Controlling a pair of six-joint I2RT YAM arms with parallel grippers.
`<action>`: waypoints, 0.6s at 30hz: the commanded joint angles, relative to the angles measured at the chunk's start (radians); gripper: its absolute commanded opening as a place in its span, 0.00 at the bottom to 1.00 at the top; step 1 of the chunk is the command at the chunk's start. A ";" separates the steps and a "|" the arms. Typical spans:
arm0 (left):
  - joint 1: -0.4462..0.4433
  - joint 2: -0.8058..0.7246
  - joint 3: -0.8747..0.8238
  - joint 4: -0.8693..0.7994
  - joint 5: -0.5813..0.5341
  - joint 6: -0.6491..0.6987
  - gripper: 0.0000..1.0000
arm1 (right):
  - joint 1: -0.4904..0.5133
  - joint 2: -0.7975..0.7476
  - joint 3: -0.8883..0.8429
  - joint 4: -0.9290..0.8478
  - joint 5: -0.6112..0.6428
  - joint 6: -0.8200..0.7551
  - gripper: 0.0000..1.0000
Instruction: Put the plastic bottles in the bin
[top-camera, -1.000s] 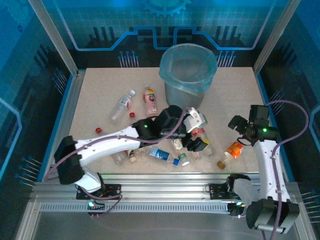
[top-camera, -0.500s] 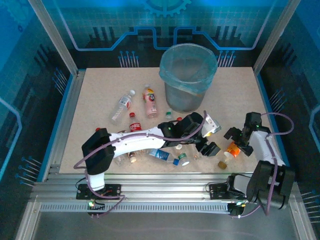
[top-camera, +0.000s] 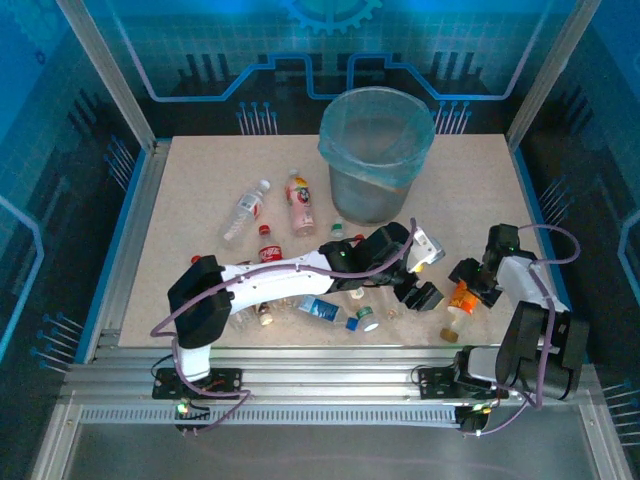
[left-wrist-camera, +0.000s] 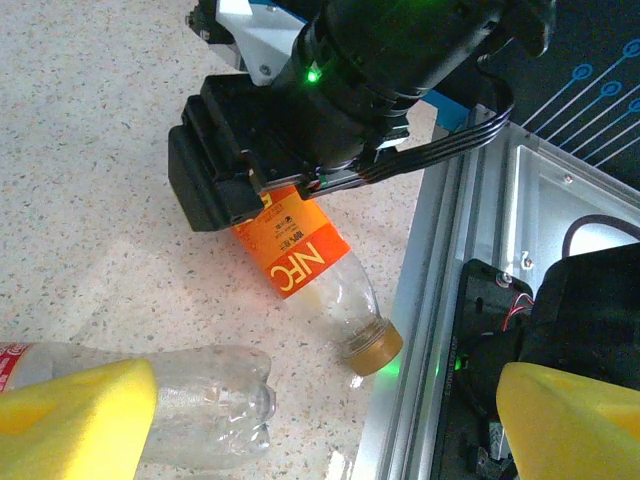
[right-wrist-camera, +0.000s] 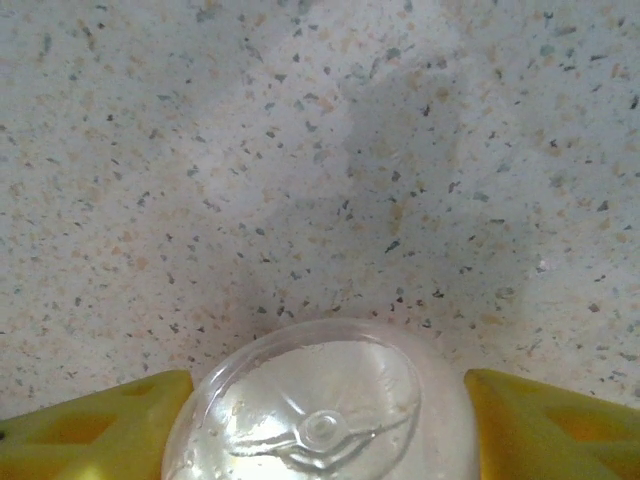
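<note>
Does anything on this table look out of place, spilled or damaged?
Nothing looks spilled. The bottles lie scattered on their sides over the table; the orange-labelled bottle lies close to the table's front edge, under the right gripper. The bin stands upright.

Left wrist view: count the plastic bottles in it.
2. An orange-labelled bottle lies mid-frame; a clear bottle lies at lower left, partly behind a yellow pad. More may lie outside the frame.
</note>
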 joint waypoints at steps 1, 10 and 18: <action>-0.001 -0.029 0.039 -0.021 -0.025 0.012 0.89 | -0.016 -0.048 0.027 -0.019 -0.012 -0.037 0.68; 0.001 -0.068 0.064 -0.016 -0.078 0.009 0.90 | -0.011 -0.182 0.108 -0.054 0.023 -0.073 0.69; 0.001 -0.097 0.041 -0.004 -0.083 -0.011 0.90 | 0.006 -0.186 0.038 -0.029 0.032 -0.051 0.82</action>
